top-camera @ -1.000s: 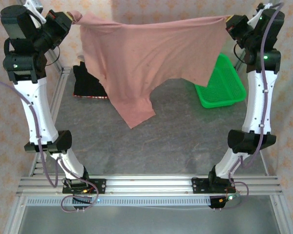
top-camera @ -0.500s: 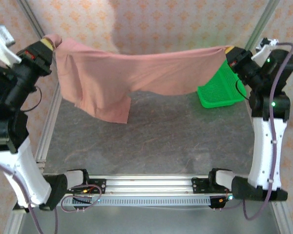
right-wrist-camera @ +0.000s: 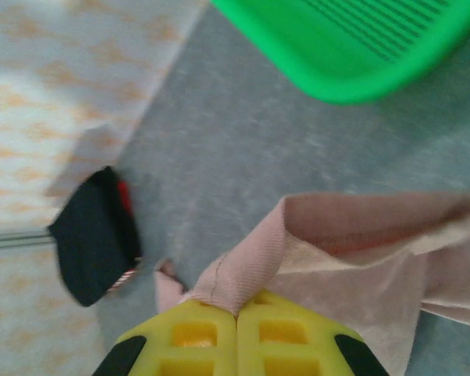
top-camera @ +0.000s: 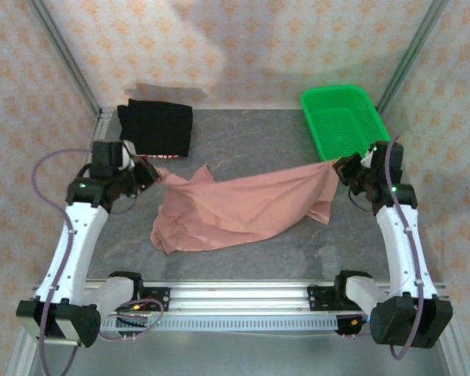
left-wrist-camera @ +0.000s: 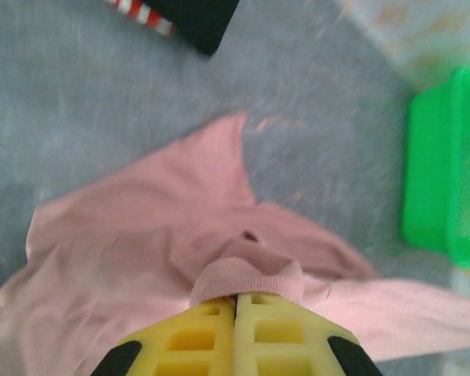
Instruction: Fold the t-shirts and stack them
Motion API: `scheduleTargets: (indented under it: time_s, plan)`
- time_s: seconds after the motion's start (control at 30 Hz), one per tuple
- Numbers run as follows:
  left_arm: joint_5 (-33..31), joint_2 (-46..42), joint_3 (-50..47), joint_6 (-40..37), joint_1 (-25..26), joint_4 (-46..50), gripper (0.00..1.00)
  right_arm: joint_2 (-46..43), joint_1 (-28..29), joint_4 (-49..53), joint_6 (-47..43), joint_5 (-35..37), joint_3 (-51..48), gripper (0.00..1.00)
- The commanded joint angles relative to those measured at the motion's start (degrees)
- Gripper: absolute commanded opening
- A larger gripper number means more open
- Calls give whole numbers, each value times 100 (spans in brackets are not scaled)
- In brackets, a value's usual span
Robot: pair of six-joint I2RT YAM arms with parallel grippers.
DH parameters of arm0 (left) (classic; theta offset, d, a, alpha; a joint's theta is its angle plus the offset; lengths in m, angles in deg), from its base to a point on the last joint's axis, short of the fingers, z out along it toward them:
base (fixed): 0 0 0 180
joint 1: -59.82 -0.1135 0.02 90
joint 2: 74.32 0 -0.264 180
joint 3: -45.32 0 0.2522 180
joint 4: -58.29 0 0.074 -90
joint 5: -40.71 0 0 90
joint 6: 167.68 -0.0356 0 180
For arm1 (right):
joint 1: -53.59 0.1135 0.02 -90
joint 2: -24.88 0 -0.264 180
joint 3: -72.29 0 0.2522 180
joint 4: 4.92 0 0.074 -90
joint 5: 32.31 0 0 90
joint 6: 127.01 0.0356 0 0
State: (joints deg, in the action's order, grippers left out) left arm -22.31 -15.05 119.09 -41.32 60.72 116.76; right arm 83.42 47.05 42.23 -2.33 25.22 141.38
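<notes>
Pink t-shirt (top-camera: 235, 207) lies stretched across the middle of the bench (top-camera: 251, 145) in the top view, rumpled and bunched toward the near left. Its left end is pinched in the left fingers (top-camera: 143, 174) and its right end in the right fingers (top-camera: 343, 168); both pairs are closed on the cloth, well above the bench. The black t-shirt (top-camera: 157, 129) lies folded flat in the far left corner, close behind the left fingers. The green basket (top-camera: 305, 106) sits in the far right corner, just beyond the right fingers.

From the left wrist, the yellow left fingers (left-wrist-camera: 192, 338) press together with a small roll of the pink t-shirt (left-wrist-camera: 141, 251) clamped at their tips. The rest spreads out on the grey bench (left-wrist-camera: 78, 102) beyond. A corner of the black t-shirt (left-wrist-camera: 200, 16), with a red-and-white edge, shows at the top, and the green basket (left-wrist-camera: 435, 180) stands blurred at the right.

From the right wrist, the yellow right fingers (right-wrist-camera: 192, 341) are shut on a hem of the pink t-shirt (right-wrist-camera: 352, 251), which runs off to the right over the bench (right-wrist-camera: 243, 141). The green basket (right-wrist-camera: 352, 47) is at the top, and the black t-shirt (right-wrist-camera: 94, 235), with a red edge, is at the left.
</notes>
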Motion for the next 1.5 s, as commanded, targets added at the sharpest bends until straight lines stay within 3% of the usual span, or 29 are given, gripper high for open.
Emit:
scheduleTargets:
  time_s: [0.0,0.2,0.33,0.47,0.57,0.63,0.77,0.9,1.0,1.1,1.27,1.47]
  plan:
    - [-32,-277,-602,509,171,-712,0,-212,2,-345,-146,543,-345,0]
    - [269,365,-833,439,382,-603,0,-146,14,-125,-457,1078,-494,0]
    - [259,733,-916,273,1085,-846,0,-188,20,86,-615,1482,-627,0]
    - [759,1227,-932,162,1853,-1150,0,-185,20,347,-675,1943,-737,0]
    - [1459,1502,-920,-82,2440,-1249,21,-177,15,384,-709,2082,-851,0]
    - [1805,1504,-955,-256,2681,-1242,42,-159,15,352,-700,2072,-913,0]
    - [1079,1063,-1044,-284,2320,-765,73,-159,17,307,-690,2040,-1004,0]
    - [209,630,-1238,165,1482,-568,83,-159,17,326,-730,2009,-1029,0]
    - [-52,492,-1355,285,1247,-676,88,-150,13,328,-795,1999,-1040,0]
    - [125,924,-1405,358,1183,-831,88,-109,13,323,-823,1974,-1068,0]
    - [542,1481,-1403,519,1192,-1077,79,-65,13,310,-862,1936,-1086,0]
    - [737,1116,-1283,9,1277,-126,73,-62,13,374,-934,1893,-1016,0]
